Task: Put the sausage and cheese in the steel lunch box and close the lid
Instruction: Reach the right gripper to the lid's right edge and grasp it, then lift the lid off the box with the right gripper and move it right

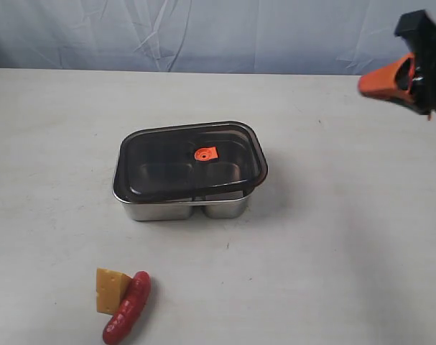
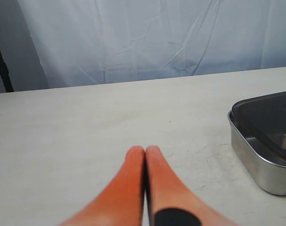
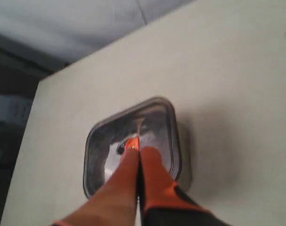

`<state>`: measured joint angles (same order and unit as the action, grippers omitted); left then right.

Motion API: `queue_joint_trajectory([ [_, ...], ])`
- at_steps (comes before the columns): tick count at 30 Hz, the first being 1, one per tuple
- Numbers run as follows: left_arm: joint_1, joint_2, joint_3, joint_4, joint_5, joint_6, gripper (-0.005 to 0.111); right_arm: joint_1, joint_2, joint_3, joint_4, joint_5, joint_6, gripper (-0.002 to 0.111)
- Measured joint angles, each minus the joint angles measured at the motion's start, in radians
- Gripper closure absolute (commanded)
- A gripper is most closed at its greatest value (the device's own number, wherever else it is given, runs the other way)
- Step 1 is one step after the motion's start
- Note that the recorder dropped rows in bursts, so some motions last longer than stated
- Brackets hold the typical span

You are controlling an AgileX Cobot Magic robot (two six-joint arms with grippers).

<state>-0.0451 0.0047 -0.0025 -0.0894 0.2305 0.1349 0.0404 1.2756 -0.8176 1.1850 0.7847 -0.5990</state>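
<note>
Pale table (image 1: 332, 237), wrinkled white backdrop (image 1: 203, 32); left fingers (image 2: 128, 183) and right fingers (image 3: 154, 172) pressed together, empty.

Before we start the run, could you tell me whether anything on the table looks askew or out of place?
Yes: the lid sits crooked on the steel lunch box, overhanging its right end in the exterior view. The sausage and cheese lie outside, touching.

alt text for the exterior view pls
A steel lunch box sits on a white table, its dark lid resting slightly askew on top. A red sausage and a cheese wedge lie touching at lower left; the right hand hovers at upper right.
</note>
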Motion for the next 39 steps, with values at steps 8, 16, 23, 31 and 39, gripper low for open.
queue_joint_trajectory([
  [8, -0.015, 0.0, 0.0, -0.009, 0.0, 0.0, 0.107, 0.05, 0.497, -0.02, 0.373, 0.249, -0.393, 0.045],
  [16, -0.015, 0.0, 0.0, -0.011, 0.0, 0.0, 0.107, 0.167, 0.666, -0.02, 0.487, 0.169, -0.488, 0.045],
  [23, -0.015, 0.0, 0.0, -0.011, 0.0, 0.0, 0.107, 0.211, 0.693, -0.02, 0.542, 0.153, -0.518, 0.045],
  [31, -0.015, 0.0, 0.0, -0.016, 0.0, 0.0, 0.107, 0.237, 0.693, -0.02, 0.546, 0.15, -0.523, 0.045],
  [39, -0.015, 0.0, 0.0, -0.018, 0.0, 0.0, 0.107, 0.252, 0.693, -0.02, 0.548, 0.147, -0.523, 0.073],
])
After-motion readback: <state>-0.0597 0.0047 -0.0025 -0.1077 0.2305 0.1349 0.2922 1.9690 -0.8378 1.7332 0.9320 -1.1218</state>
